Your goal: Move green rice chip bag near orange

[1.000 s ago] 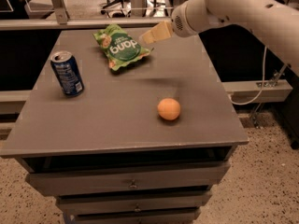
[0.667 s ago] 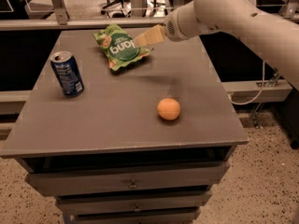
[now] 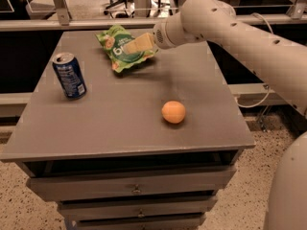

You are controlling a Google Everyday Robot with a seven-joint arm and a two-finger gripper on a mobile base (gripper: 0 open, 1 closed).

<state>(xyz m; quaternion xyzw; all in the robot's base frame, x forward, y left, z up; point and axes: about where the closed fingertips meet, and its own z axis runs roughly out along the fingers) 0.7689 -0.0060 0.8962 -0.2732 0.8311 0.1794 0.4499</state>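
Observation:
The green rice chip bag lies at the back of the grey table, left of centre, with its round dark green patch facing up. My gripper reaches in from the right on the white arm. Its cream tip lies over the bag's right half. It does not touch the bag yet. The orange sits alone on the table, toward the front right, well apart from the bag and the gripper.
A blue soda can stands upright at the table's left side. The grey table top sits on a cabinet with drawers. A metal rail runs behind the table. The floor shows on the right.
My gripper has moved left and slightly down, from beside the bag's right edge to over the bag. The bag, the orange and the can have not moved.

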